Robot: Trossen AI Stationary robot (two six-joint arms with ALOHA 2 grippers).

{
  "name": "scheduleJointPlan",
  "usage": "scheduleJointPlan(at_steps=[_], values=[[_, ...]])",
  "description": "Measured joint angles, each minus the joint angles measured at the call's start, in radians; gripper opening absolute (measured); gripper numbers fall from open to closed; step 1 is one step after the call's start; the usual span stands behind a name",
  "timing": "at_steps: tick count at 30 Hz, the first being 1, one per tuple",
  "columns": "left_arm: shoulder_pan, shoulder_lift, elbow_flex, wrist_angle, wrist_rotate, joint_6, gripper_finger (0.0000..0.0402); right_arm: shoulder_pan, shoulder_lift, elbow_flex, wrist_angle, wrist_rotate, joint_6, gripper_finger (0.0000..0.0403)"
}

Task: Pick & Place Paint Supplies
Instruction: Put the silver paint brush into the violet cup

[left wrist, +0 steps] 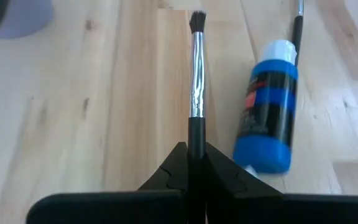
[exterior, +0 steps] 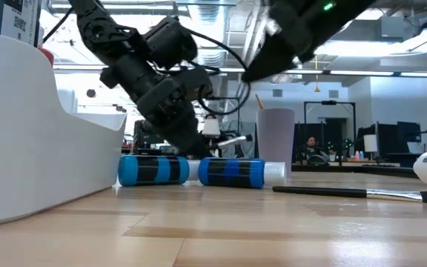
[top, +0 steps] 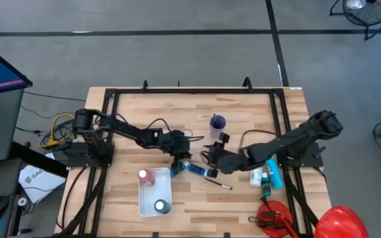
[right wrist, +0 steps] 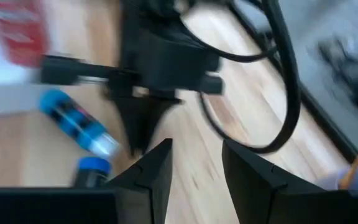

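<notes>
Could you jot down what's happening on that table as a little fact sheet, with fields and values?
Left gripper: shut on a thin brush, mid-table
Right gripper: open, holding nothing, close to the left one
Blue paint bottles: two, lying on their sides beside the left gripper
White tray: holds a red bottle and one more
Second brush: lying flat on the wood
Purple cup: upright, behind the grippers

Two blue paint bottles lie on their sides mid-worktop, end to end. A dark-handled brush is clamped between the left gripper's jaws; another brush lies flat nearby.
</notes>
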Motion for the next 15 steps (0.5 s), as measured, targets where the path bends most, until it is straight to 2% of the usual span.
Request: scheduleJointPlan(at_steps=[6,8,12,15], values=[[0.001,-0.096,-0.105,0.203,0.005,-0.017,0.0007,0.031,-0.145,-0.229,0.470,-0.027,-0.167,0.0132],[0.001,-0.138,-0.143,0.293,0.031,-0.023,0.0007,0.030,-0.176,-0.315,0.684,-0.036,-0.211,0.0132],[-0.003,-0.198,-0.195,0.505,0.082,-0.057,0.0007,0.030,-0.175,-0.457,1.128,-0.190,-0.269,0.0132],[-0.003,-0.233,-0.226,0.615,0.087,-0.106,0.0007,0.030,-0.163,-0.491,1.292,-0.236,-0.272,0.0132]])
